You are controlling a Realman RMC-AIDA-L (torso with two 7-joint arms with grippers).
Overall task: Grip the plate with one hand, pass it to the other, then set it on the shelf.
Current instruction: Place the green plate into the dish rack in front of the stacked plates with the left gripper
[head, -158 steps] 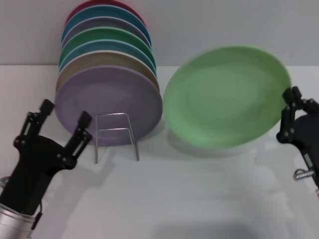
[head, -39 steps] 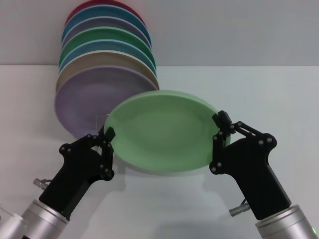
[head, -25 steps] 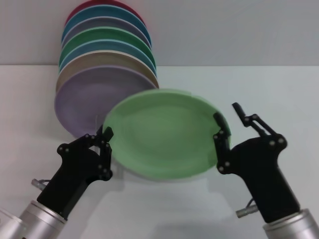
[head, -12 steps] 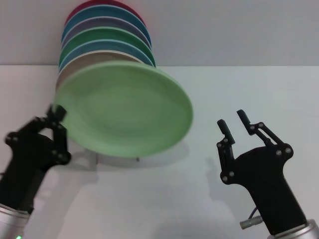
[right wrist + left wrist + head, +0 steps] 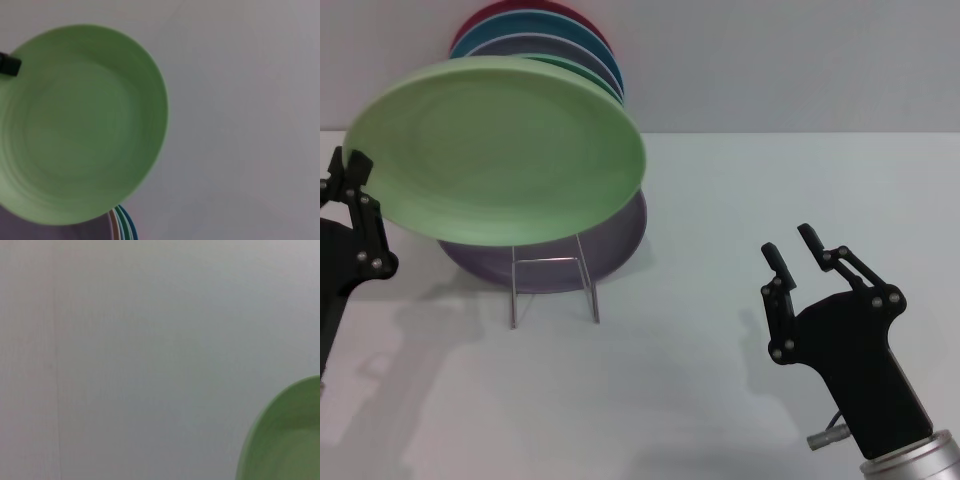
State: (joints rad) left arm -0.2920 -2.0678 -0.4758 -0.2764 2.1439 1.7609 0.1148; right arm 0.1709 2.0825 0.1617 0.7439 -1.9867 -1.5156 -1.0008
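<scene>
The light pastel-green plate [image 5: 495,150] hangs in the air at the left, above and in front of the stacked plates. It also shows in the right wrist view [image 5: 80,125] and its rim in the left wrist view [image 5: 285,435]. My left gripper [image 5: 355,205] is shut on the plate's left rim. The silver-wire shelf [image 5: 552,285] stands on the table below the plate. My right gripper [image 5: 792,268] is open and empty, low at the right, well apart from the plate.
A row of upright plates [image 5: 535,25] stands in the rack behind the green plate, with a lilac plate [image 5: 610,240] at the front. The white table [image 5: 740,200] stretches to the right. A grey wall is behind.
My left gripper has lifted the green plate up and to the left. My right gripper has let go of it earlier and now sits lower, open.
</scene>
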